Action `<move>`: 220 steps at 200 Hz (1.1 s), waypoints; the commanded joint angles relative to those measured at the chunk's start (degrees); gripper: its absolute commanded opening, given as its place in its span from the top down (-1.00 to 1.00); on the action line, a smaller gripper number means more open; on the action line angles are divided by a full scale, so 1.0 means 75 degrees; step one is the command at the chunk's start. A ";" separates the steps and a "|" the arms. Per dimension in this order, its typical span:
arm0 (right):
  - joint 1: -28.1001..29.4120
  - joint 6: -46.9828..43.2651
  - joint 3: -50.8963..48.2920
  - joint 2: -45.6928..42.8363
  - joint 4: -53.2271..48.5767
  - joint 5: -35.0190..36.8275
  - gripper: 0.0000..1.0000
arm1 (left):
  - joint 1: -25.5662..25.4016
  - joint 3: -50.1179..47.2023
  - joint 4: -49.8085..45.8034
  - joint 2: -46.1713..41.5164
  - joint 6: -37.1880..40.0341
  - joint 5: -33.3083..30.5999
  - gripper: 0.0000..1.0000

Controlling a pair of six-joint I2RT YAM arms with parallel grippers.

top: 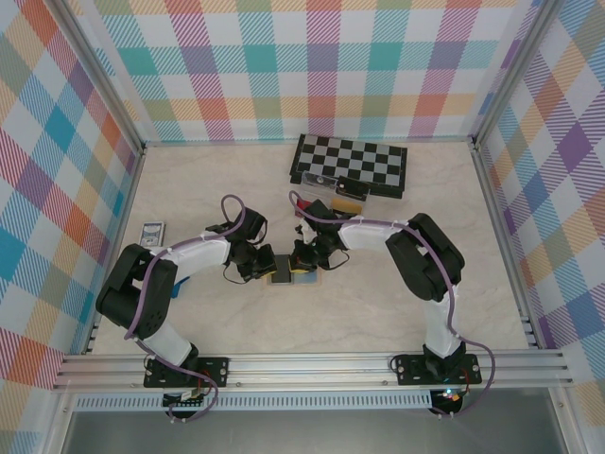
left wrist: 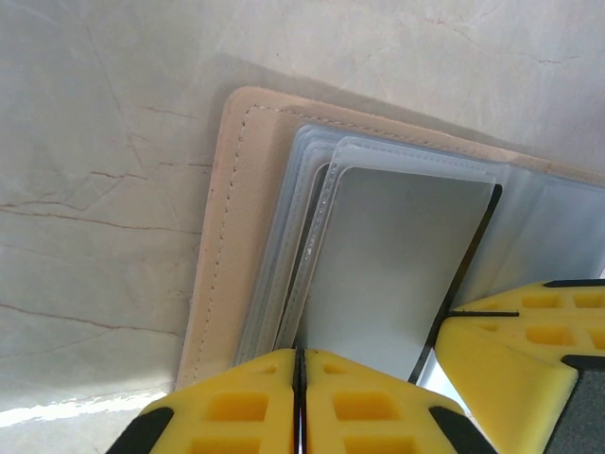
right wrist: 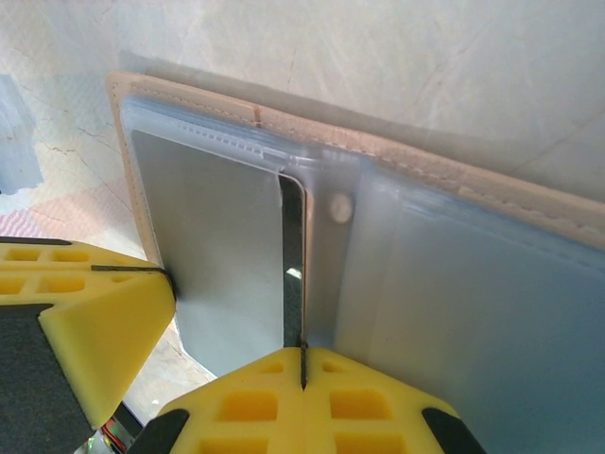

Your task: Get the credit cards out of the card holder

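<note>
At far left of the bench [top: 397, 312], disregard the small box [top: 151, 231]: well apart from the work.

Locate the card holder [top: 291, 275] mid-bench, lying open between the two arms.

Confirm the left jaws pinched shut on the near edge of a clear sleeve [left wrist: 378, 156] of the holder, serving as the anchor.

To the right, confirm the right jaws closed tight on the thin edge of the dark grey card [right wrist: 293, 255], with most of it inside its pocket. Judge extraction as barely begun.

Guard against these faults:
- Dragging the whole holder along, caused by sleeve friction exceeding the anchor grip.
- Losing the card, caused by a shallow pinch on a slick edge.
- Bending the card or tearing the sleeve seam, caused by pulling off the pocket's axis.
- Clashing yellow pads, caused by both wrists working nearly touching.

Ignore the chessboard [top: 352, 163] at right rear.
</note>
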 commanded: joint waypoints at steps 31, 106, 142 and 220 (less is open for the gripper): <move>-0.0090 -0.0080 -0.0282 -0.0313 -0.0076 0.0300 1.00 | 0.0041 -0.0006 -0.0281 0.0065 0.0170 -0.0167 0.80; -0.0083 0.0159 -0.0335 -0.0166 0.0402 -0.0246 0.81 | 0.0038 -0.0106 -0.0169 0.0264 0.0168 -0.0060 0.83; -0.0097 0.0275 -0.0548 -0.0300 0.0755 -0.0223 0.76 | 0.0044 -0.0148 -0.0154 0.0280 0.0117 -0.0067 0.84; -0.0115 0.0556 -0.1061 -0.0620 0.1604 -0.0205 0.66 | 0.0038 -0.0168 -0.0156 0.0286 0.0041 -0.0142 0.84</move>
